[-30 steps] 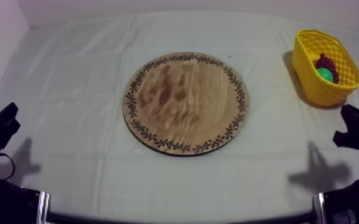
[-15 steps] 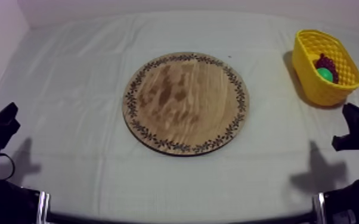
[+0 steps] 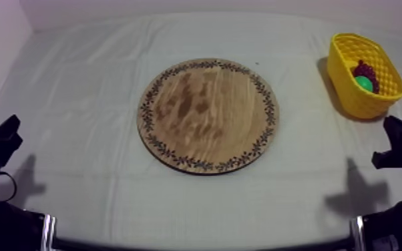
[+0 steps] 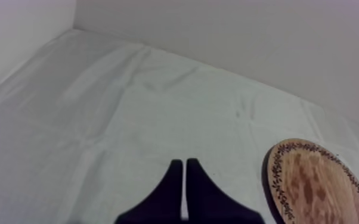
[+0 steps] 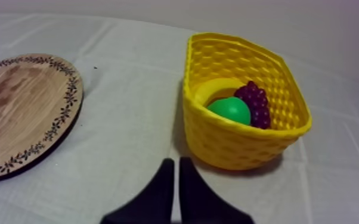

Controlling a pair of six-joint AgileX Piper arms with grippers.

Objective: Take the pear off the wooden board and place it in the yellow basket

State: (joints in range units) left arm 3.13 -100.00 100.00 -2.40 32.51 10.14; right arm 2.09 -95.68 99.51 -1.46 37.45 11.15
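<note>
The pear (image 5: 229, 110) lies inside the yellow basket (image 3: 349, 100) at the top view's upper right, just beside the bunch of grapes (image 5: 254, 102). The wooden board (image 3: 208, 115) sits mid-frame. My left gripper (image 4: 183, 162) and right gripper (image 5: 175, 159) rest at the lower corners, fingers pressed together on nothing.

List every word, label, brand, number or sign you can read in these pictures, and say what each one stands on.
None: no view holds any readable text.
The round wooden board with a patterned rim carries a leafy ornament, not lettering.
The yellow woven basket shows bare weave and no label.
The grey-white cloth is plain.
</note>
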